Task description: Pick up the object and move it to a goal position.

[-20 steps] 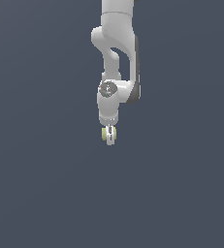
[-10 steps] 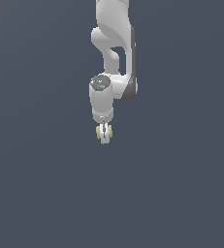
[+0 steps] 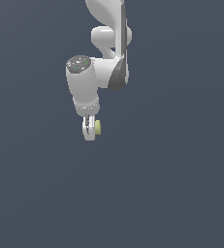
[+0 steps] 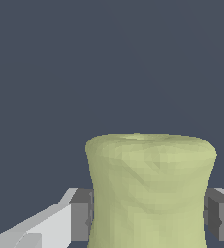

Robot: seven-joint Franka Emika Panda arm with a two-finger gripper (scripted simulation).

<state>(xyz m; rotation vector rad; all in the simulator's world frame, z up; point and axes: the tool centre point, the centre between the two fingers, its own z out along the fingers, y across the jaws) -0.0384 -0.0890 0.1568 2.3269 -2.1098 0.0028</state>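
Arm [image 3: 96, 77]: white, descends from the upper edge of the exterior view, wrist pointing down.
End effector [image 3: 90, 130]: closed on the object, grey pads [image 4: 80, 222] pressing its two opposite sides.
Object [image 3: 98, 127]: pale yellow-green, held between the fingers, protruding toward the exterior view's right.
Background: plain dark grey-blue.
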